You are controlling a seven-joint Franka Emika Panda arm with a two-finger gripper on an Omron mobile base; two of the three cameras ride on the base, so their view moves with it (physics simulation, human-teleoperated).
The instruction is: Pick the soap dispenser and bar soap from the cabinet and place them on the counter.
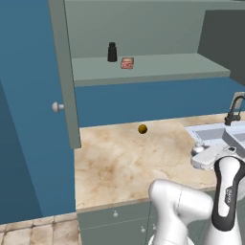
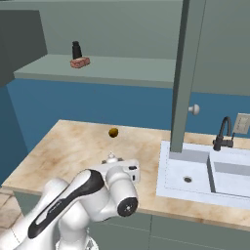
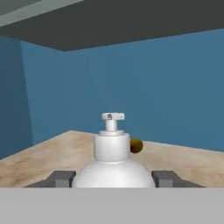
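Arm folded low in front of the counter [image 1: 119,162], elbow bent, hand level and aimed toward the blue back wall [image 3: 144,87]. Gripper [image 3: 113,177] clamped on the soap dispenser [image 3: 112,151], one dark finger [image 3: 63,178] pressed against each side of the bottle body; white pump top upright between them. Bottle colour hard to confirm from the hand view, where the body reads pale. Pump top also visible just past the hand in the right base view. Beyond the dispenser, small dark-yellow ball [image 1: 142,128] resting on the counter near the back wall. To the right, pale sink [image 2: 205,171] with black faucet [image 2: 223,133]. Farthest and above: cabinet [image 1: 143,43] open, inner shelf holding the bar soap [image 1: 127,63] just beside a small black bottle [image 1: 112,51].
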